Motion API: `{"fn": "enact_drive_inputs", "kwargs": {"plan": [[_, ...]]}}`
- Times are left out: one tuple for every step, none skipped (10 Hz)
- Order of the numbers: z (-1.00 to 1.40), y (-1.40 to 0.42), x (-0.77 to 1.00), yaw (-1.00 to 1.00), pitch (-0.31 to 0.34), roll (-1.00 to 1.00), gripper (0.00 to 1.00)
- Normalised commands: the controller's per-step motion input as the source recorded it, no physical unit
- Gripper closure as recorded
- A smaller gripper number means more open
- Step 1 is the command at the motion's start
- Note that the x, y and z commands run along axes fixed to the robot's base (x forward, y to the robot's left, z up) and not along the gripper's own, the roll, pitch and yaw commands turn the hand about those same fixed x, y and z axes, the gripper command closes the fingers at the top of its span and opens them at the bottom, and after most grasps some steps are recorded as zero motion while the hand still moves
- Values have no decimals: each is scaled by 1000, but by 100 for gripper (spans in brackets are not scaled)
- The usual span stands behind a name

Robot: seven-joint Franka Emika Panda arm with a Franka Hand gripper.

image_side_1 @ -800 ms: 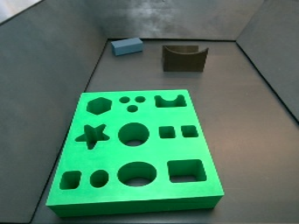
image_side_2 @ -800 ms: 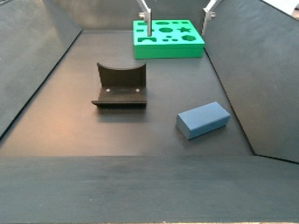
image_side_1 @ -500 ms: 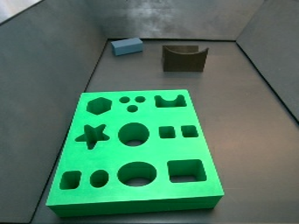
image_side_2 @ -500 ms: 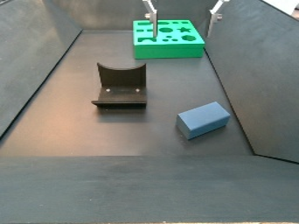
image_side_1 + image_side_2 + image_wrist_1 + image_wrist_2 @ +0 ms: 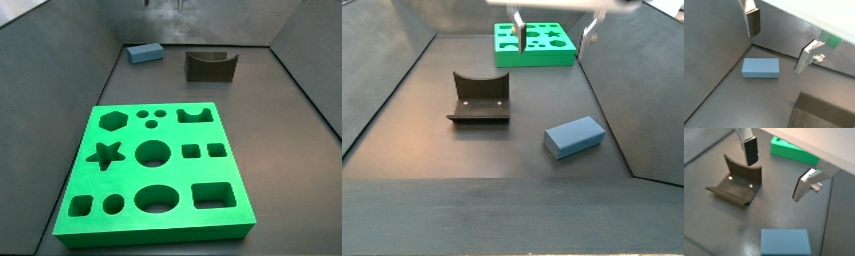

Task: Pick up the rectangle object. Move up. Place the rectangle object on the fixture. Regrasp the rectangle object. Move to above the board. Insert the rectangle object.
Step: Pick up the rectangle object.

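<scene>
Matte all round here: the rectangle object point(image 5: 575, 136) reads as smooth, dull blue-grey plastic, no shine. The fixture point(image 5: 737, 182) looks dark and faintly satin, possibly metal or printed plastic. The board point(image 5: 155, 172) is bright green with a soft sheen. The gripper point(image 5: 780, 41), open above the floor point(image 5: 462, 150), shows brushed silver fingers point(image 5: 805, 185); that floor is dull dark grey.

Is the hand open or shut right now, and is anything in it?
Open and empty. In a wrist view the hand has its fingers spread wide clear of the rectangle object, which lies flat on the floor.
</scene>
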Motion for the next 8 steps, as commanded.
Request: {"fn": "enact_drive_inputs", "kwargs": {"plan": [[-749, 120, 0, -871, 0, 116, 0], [-757, 146, 0, -851, 0, 120, 0], [-706, 214, 0, -774, 3, 114, 0], [-651, 271, -3, -697, 36, 111, 0], [-577, 337, -63, -634, 36, 81, 0], [-540, 314, -49, -691, 7, 41, 0], [-551, 320, -51, -674, 21, 53, 0], [-477, 317, -74, -666, 10, 47, 0]]}}
